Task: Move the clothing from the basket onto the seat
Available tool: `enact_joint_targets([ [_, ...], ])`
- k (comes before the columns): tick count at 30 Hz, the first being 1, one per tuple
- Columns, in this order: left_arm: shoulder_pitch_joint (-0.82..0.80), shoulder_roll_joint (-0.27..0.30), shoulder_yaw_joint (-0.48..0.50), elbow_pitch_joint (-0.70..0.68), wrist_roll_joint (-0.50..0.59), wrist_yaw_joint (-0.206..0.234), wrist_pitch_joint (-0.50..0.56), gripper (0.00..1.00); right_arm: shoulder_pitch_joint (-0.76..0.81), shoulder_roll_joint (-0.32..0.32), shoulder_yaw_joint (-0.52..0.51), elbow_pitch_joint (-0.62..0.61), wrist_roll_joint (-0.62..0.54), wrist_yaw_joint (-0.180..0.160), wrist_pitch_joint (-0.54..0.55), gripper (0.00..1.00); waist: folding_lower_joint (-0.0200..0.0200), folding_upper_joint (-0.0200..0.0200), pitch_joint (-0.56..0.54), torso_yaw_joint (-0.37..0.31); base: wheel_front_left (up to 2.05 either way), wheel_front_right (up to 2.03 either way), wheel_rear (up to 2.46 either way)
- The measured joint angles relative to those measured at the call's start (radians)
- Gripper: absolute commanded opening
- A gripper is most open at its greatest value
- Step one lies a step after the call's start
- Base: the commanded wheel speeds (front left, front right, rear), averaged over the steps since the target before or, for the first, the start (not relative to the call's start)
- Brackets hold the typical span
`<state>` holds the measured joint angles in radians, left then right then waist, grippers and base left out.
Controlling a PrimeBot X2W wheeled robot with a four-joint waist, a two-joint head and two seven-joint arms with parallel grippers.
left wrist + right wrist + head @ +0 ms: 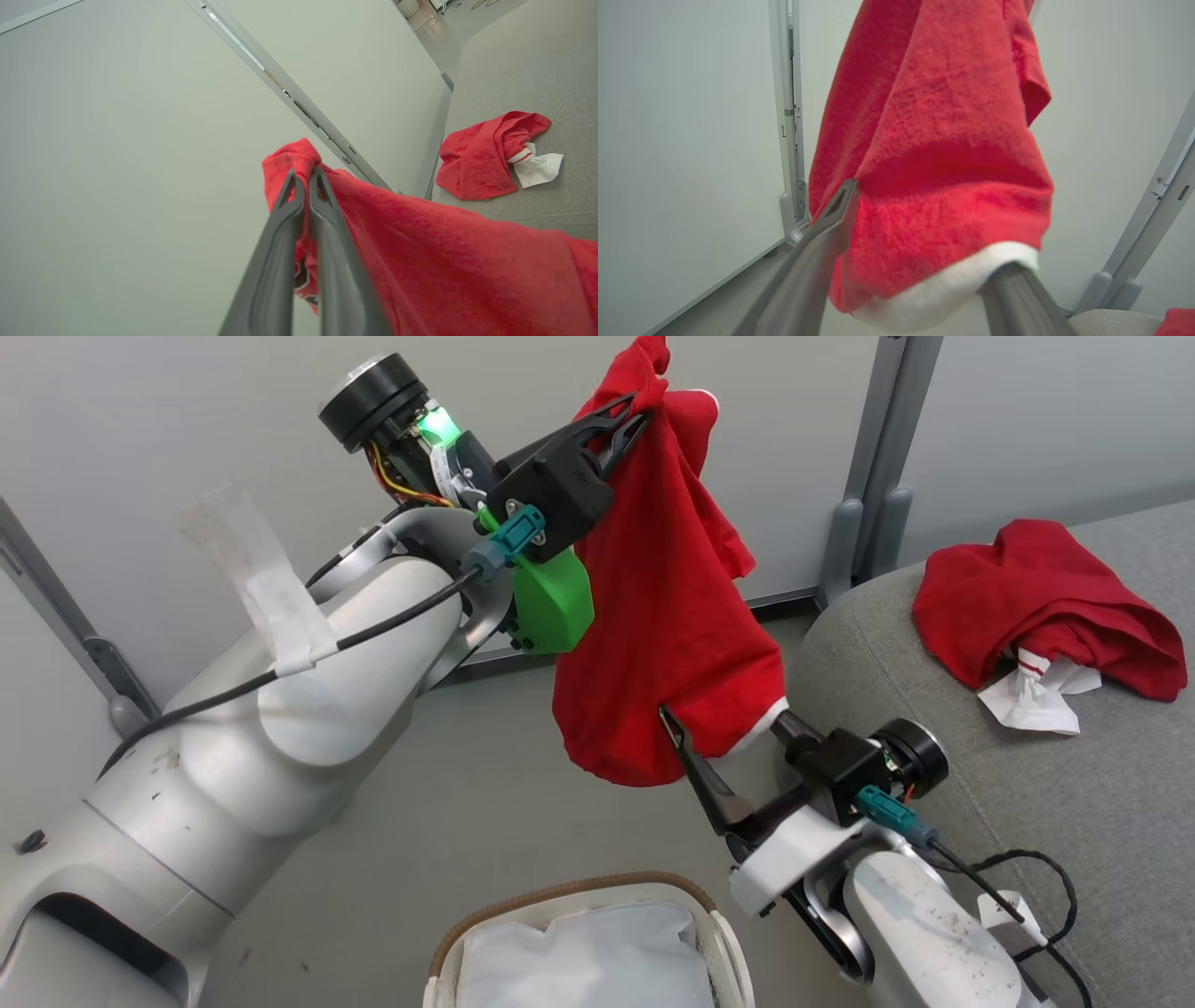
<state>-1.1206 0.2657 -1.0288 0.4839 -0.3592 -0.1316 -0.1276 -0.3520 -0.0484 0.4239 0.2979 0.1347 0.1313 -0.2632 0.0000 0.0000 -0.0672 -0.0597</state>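
A red garment (663, 616) with a white hem hangs in the air above the floor, pinched at its top by my shut left gripper (627, 422). In the left wrist view the gripper (304, 175) clamps a bunched red fold of the garment (444, 261). My right gripper (728, 728) stands open at the garment's lower end. In the right wrist view the garment (934, 116) sags between that gripper's (929, 224) spread fingers. A second red garment (1036, 597) lies crumpled on the grey seat (1074, 784). The basket (560, 889) sits below, with its white liner (588, 957) showing inside.
A pale partition wall with grey upright posts (878, 476) stands close behind the arms. Grey floor lies between the basket and the wall. A black cable (1055, 877) from my right arm trails over the seat's near edge.
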Motion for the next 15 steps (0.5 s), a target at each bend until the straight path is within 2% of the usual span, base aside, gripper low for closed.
enact_joint_targets([
  [4, 0.001, -0.003, -0.004, -0.018, -0.006, 0.001, -0.001, 0.00, -0.043, 0.000, -0.001, 0.021, 0.000, 0.000, 0.000, 1.00, 0.0000, 0.0000, 0.003, 0.007, 0.00, 0.00, 0.00],
  [5, 0.001, -0.003, -0.005, -0.021, -0.008, 0.003, -0.001, 0.00, -0.050, 0.000, -0.001, 0.025, 0.000, 0.000, 0.000, 0.85, 0.0000, 0.0000, 0.004, 0.008, 0.00, 0.00, 0.00],
  [6, 0.003, -0.003, -0.005, -0.024, -0.010, 0.004, -0.001, 0.00, -0.055, 0.000, -0.001, 0.030, 0.000, 0.000, 0.000, 0.48, 0.0000, 0.0000, 0.005, 0.009, 0.00, 0.00, 0.00],
  [9, 0.013, -0.001, -0.005, -0.029, -0.018, 0.008, -0.001, 0.00, -0.067, 0.000, 0.001, 0.038, -0.001, 0.000, 0.000, 0.26, 0.0000, 0.0000, 0.006, 0.011, 0.00, 0.00, 0.00],
  [10, 0.019, 0.000, -0.005, -0.030, -0.023, 0.008, 0.000, 0.00, -0.073, 0.000, 0.001, 0.038, -0.001, 0.000, 0.000, 0.24, 0.0000, 0.0000, 0.006, 0.012, 0.00, 0.00, 0.00],
  [11, 0.025, 0.002, -0.005, -0.030, -0.026, 0.009, 0.003, 0.00, -0.076, 0.000, 0.000, 0.038, -0.003, 0.000, 0.000, 0.12, 0.0000, 0.0000, 0.007, 0.011, 0.00, 0.00, 0.00],
  [12, 0.033, 0.004, -0.005, -0.031, -0.029, 0.010, 0.003, 0.00, -0.079, 0.000, 0.000, 0.037, -0.004, 0.000, 0.000, 0.04, 0.0000, 0.0000, 0.007, 0.011, 0.00, 0.00, 0.00],
  [13, 0.041, 0.007, -0.005, -0.032, -0.035, 0.014, 0.003, 0.00, -0.083, 0.000, -0.001, 0.036, -0.007, 0.000, 0.000, 0.00, 0.0000, 0.0000, 0.008, 0.010, 0.00, 0.00, 0.00],
  [15, 0.056, 0.014, -0.004, -0.033, -0.045, 0.019, 0.003, 0.00, -0.092, 0.000, -0.004, 0.031, -0.017, 0.000, 0.000, 0.00, 0.0000, 0.0000, 0.009, 0.008, 0.00, 0.00, 0.00],
])
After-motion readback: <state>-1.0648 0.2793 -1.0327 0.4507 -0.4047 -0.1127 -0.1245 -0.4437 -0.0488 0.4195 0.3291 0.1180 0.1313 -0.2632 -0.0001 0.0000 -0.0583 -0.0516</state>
